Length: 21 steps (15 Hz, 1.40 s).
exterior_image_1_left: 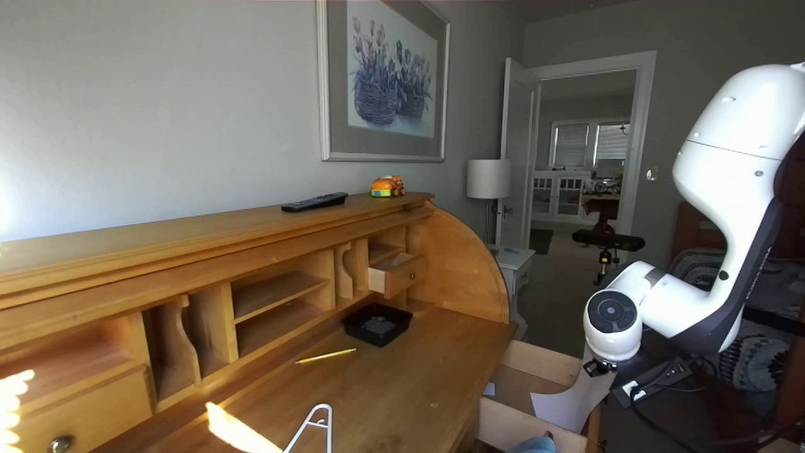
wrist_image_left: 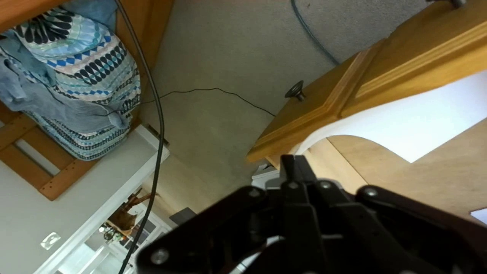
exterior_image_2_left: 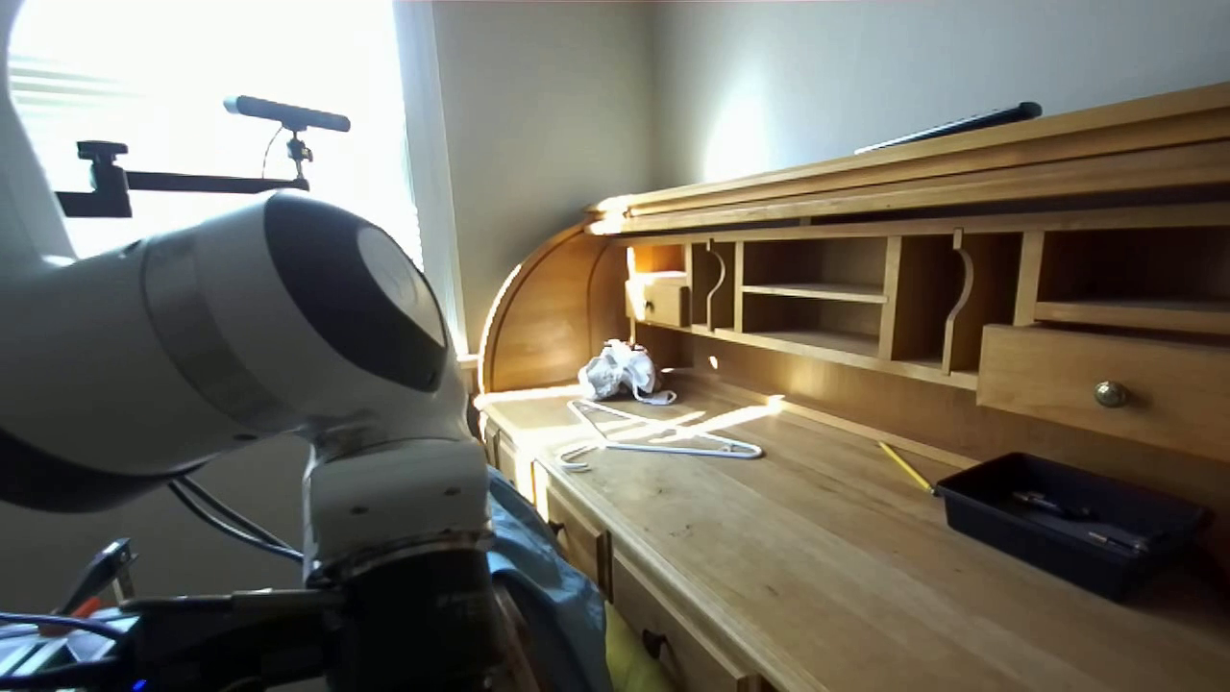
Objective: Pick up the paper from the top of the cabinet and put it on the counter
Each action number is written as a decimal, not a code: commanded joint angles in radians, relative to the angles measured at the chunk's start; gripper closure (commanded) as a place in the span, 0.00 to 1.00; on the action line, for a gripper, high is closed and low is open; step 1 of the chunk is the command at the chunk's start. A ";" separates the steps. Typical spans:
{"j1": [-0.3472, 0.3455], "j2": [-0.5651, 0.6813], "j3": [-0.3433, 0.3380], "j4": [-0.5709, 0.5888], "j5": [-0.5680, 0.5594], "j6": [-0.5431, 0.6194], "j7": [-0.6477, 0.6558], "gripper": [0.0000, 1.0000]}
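Paper [wrist_image_left: 411, 118] pinched by one end in gripper [wrist_image_left: 295, 158], drooping over open drawer [exterior_image_1_left: 544, 363], contact unclear. Swinging sideways could snag the loose end on the drawer.

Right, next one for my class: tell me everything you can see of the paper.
The paper is a thin, plain white sheet with no marks showing. One end is pinched in the gripper; from there it bends in a smooth curve and hangs over the open drawer. The wrist view shows one corner and cuts off the far end. Whether it touches the drawer I cannot tell.
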State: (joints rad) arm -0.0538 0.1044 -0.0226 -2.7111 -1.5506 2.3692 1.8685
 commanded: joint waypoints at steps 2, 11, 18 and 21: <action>0.019 0.036 0.021 0.090 -0.026 0.055 0.084 1.00; 0.019 0.116 0.022 0.162 -0.055 0.096 0.105 1.00; 0.014 0.196 0.023 0.198 -0.074 0.093 0.142 1.00; 0.007 0.238 0.022 0.220 -0.073 0.091 0.147 1.00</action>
State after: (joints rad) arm -0.0339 0.2838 0.0023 -2.5292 -1.5854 2.4460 1.9771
